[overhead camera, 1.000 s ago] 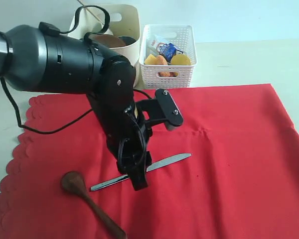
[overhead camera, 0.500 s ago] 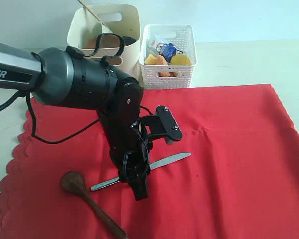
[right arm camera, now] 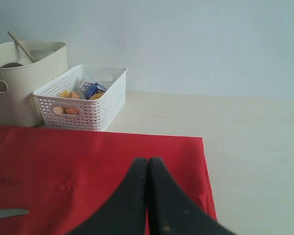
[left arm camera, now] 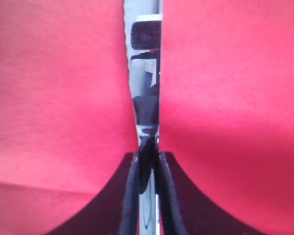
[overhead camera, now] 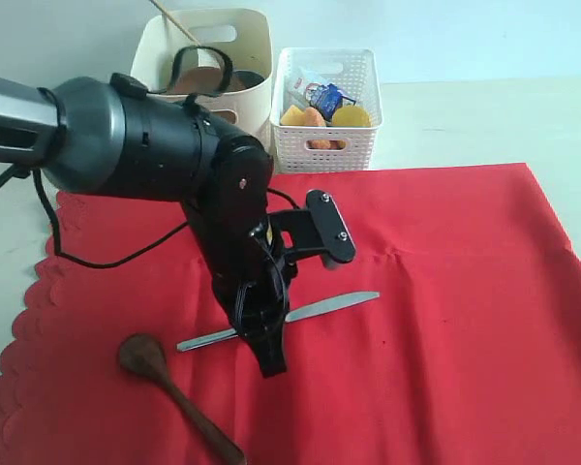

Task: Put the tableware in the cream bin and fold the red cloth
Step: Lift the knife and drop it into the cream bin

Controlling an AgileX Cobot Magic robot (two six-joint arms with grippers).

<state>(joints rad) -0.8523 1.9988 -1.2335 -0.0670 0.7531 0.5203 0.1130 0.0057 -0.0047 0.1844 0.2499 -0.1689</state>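
A metal knife (overhead camera: 331, 306) lies across the red cloth (overhead camera: 445, 291), and my left gripper (overhead camera: 267, 356) comes down on its middle. In the left wrist view the left gripper (left arm camera: 147, 157) is shut on the knife (left arm camera: 145, 98), with the blade pinched between both pads. A dark wooden spoon (overhead camera: 147, 356) rests on the cloth just left of that gripper. The cream bin (overhead camera: 257, 48) stands at the back left with a wooden handle sticking out and a brown plate (overhead camera: 213, 79) inside. My right gripper (right arm camera: 148, 161) is shut on nothing, low over the cloth.
A white lattice basket (overhead camera: 324, 145) of food and a carton stands right of the cream bin. The left arm's bulky body (overhead camera: 126, 136) hangs over the cloth's back left part. Bare pale table (overhead camera: 484, 116) runs beyond the cloth's far edge.
The left jaws have closed onto the knife. The knife has shifted a little, its handle end now farther from the spoon. The right gripper has not changed.
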